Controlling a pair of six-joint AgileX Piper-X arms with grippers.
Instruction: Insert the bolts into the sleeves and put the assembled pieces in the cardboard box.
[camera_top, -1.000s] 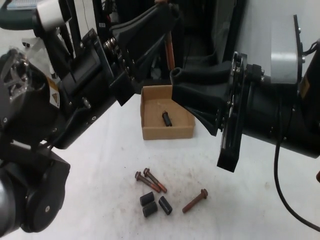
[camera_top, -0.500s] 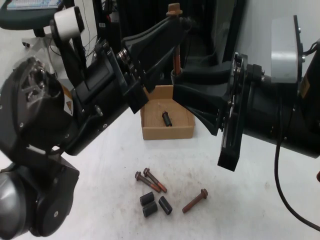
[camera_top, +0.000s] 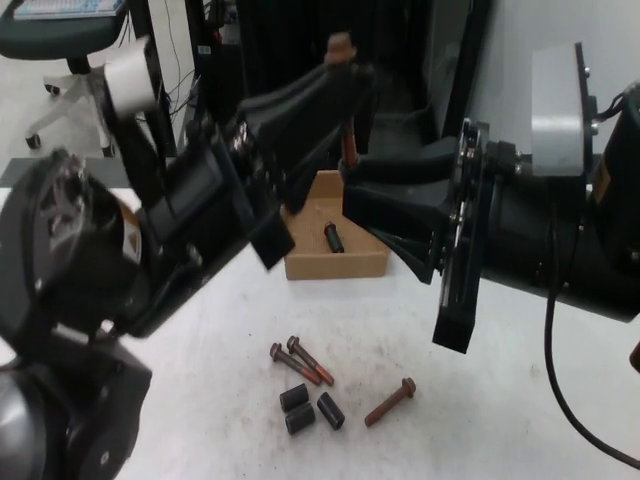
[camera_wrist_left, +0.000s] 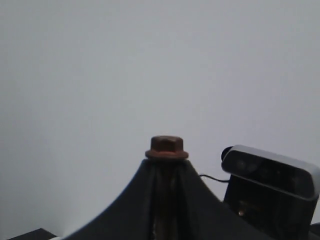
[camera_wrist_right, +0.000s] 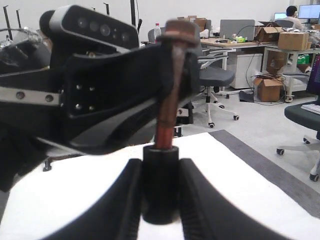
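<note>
My left gripper (camera_top: 350, 78) is shut on a rusty bolt (camera_top: 346, 120), held upright above the cardboard box (camera_top: 335, 266). The hex head (camera_wrist_left: 166, 148) pokes out past the black fingers (camera_wrist_left: 135, 200). My right gripper (camera_top: 352, 168) is shut on a black sleeve (camera_wrist_right: 160, 185). The bolt's shaft (camera_wrist_right: 169, 100) stands in the sleeve's open end. A dark assembled piece (camera_top: 333, 238) lies inside the box. On the white bench lie two bolts (camera_top: 300, 362) side by side, three black sleeves (camera_top: 306, 410) and a third bolt (camera_top: 390, 401).
Both bulky arm bodies hang low over the bench on either side of the box. Dark racks and cables stand behind the box. Office chairs (camera_wrist_right: 215, 80), desks and boxes show far off in the room.
The left gripper has brought the bolt down, its head dropping lower toward the sleeve in the right gripper. The left arm's body swung downward; the right arm shifted slightly.
</note>
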